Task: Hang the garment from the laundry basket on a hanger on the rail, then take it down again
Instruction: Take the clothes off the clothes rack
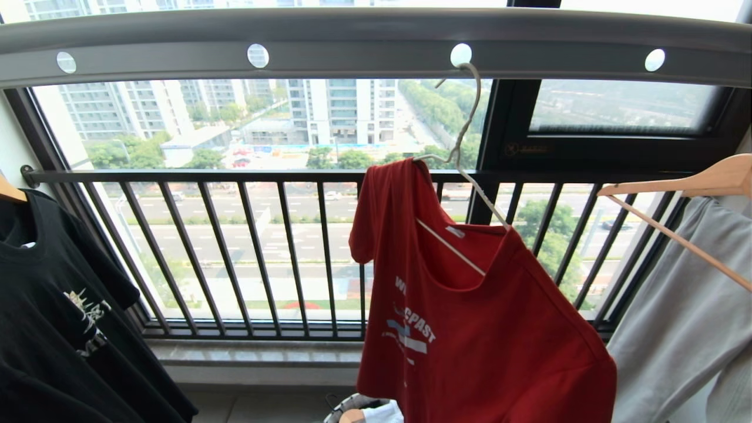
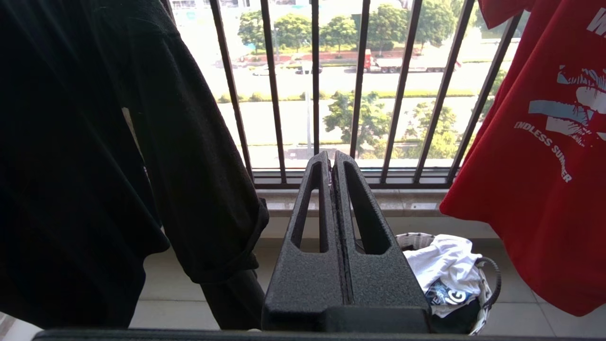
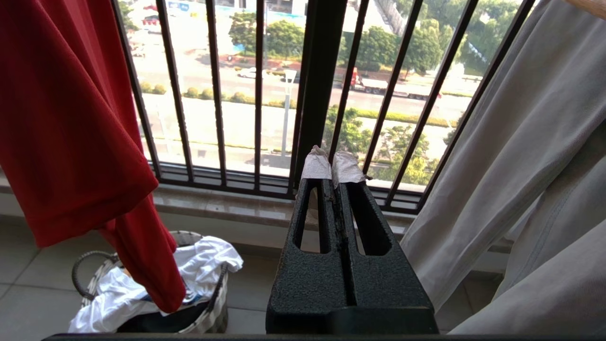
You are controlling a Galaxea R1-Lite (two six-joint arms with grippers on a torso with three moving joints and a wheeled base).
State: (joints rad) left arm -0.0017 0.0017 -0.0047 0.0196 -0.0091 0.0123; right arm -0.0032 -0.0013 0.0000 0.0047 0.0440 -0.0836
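Note:
The red garment (image 1: 476,329) hangs crookedly on the thin off-white wire hanger (image 1: 464,147), whose hook sits in a round hole of the grey rail (image 1: 364,44). The shirt slumps toward the right end of the hanger. The same garment (image 2: 544,156) shows beside the left gripper and again (image 3: 61,118) beside the right one. The woven laundry basket (image 3: 94,265) stands on the floor below it, also seen as the laundry basket (image 2: 492,284) and the basket rim (image 1: 343,408). My left gripper (image 2: 331,158) and right gripper (image 3: 331,163) are both shut, hold nothing, and stay clear of the shirt.
A black printed T-shirt (image 1: 64,311) hangs at the left, and a grey garment (image 1: 681,329) on a wooden hanger (image 1: 693,179) at the right. A white garment (image 2: 445,265) lies in the basket. The dark window railing (image 1: 264,247) stands behind above a stone sill (image 1: 252,352).

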